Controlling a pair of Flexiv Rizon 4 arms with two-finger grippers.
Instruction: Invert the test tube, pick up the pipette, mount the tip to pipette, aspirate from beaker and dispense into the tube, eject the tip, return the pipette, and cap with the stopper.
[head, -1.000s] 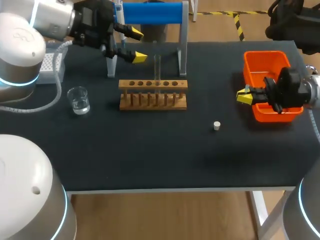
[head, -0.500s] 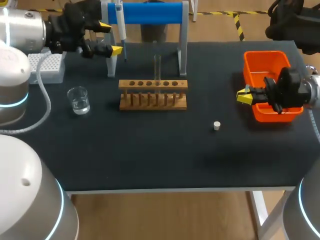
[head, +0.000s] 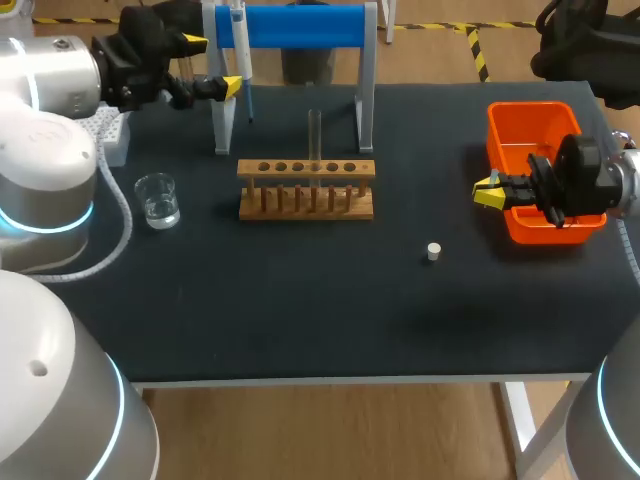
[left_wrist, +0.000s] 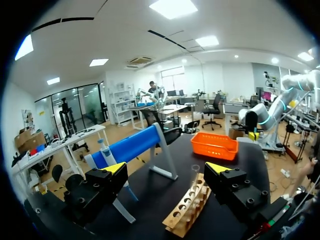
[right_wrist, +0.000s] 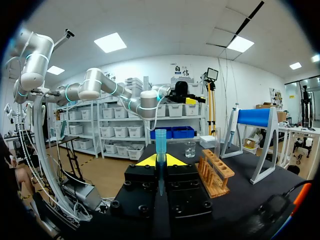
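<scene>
At the far edge of the desk, on the left end of the blue stand: pipette, white body, hanging upright with its thin shaft pointing down, close by the stand's left leg.

My left claw: fingers spread wide, level with the pipette and just beside it, not touching.

Test tube: clear glass, upright in a middle hole of the wooden rack, which stands just in front of the stand.

My right claw: closed on a blue pipette tip, held upright, beside the orange bin at the desk's right edge.

Beaker: clear, a little liquid, left of the rack and apart from it.

Stopper: small, white, on the dark surface between rack and bin.

Tip box: near the left edge, partly hidden by my left arm.

Open room: the near half of the desk, in front of rack and stopper.

In the way: the stand's two legs, one on either side of the tube.
</scene>
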